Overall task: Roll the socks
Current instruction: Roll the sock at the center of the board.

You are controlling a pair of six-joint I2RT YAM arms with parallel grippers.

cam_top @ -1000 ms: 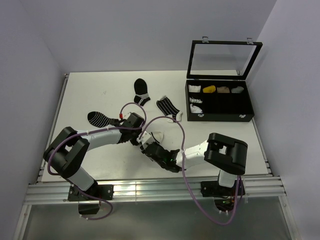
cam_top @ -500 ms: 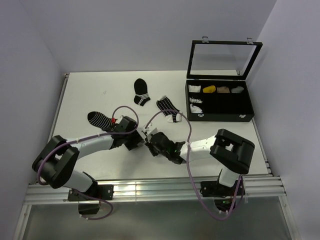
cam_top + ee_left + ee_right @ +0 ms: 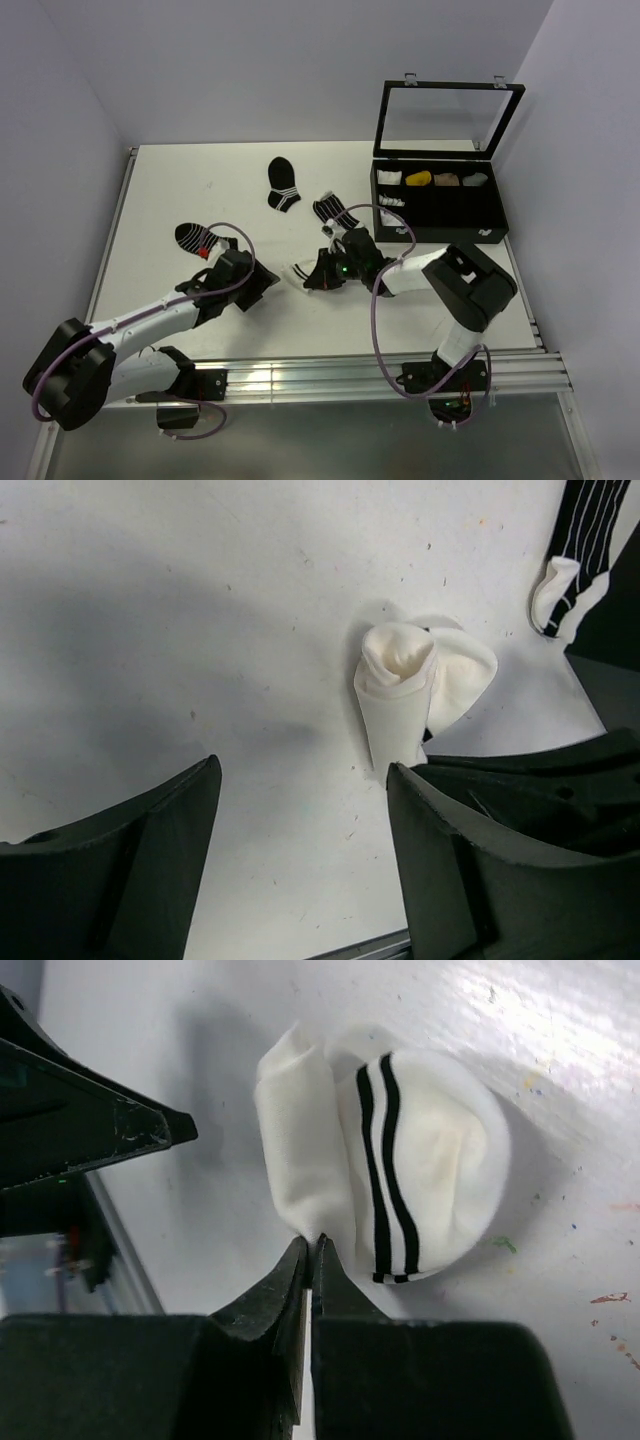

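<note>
Right wrist view: the white sock [image 3: 400,1160] lies bunched in a loose roll on the table [image 3: 560,1020], with two black cuff stripes running over its top. My right gripper [image 3: 312,1255] has its fingers pressed together, tips touching the sock's near fold. Whether any cloth sits between them I cannot tell.

The left wrist view shows none of those stripes. There the same sock reads as a plain white cone with a curled end. It does add a different sock: the black sock with the white toe [image 3: 580,550], beyond the white sock to its right and apart from it. My left gripper [image 3: 300,820] stands wide open and holds nothing. One finger is just beside the white sock's narrow end, the other well off to its left.

Only the top external view gives the arms. A second ago both grippers crowded the white sock, the left from its left and the right from its near side, and my left elbow was folded high. Now the left gripper has drawn off to the sock's left and the right has swung round to its right; the sock itself has barely shifted.

Pose: left arm stretched long and low toward the white sock, right arm bent sharply at the elbow, forearm reaching back to the sock.
</note>
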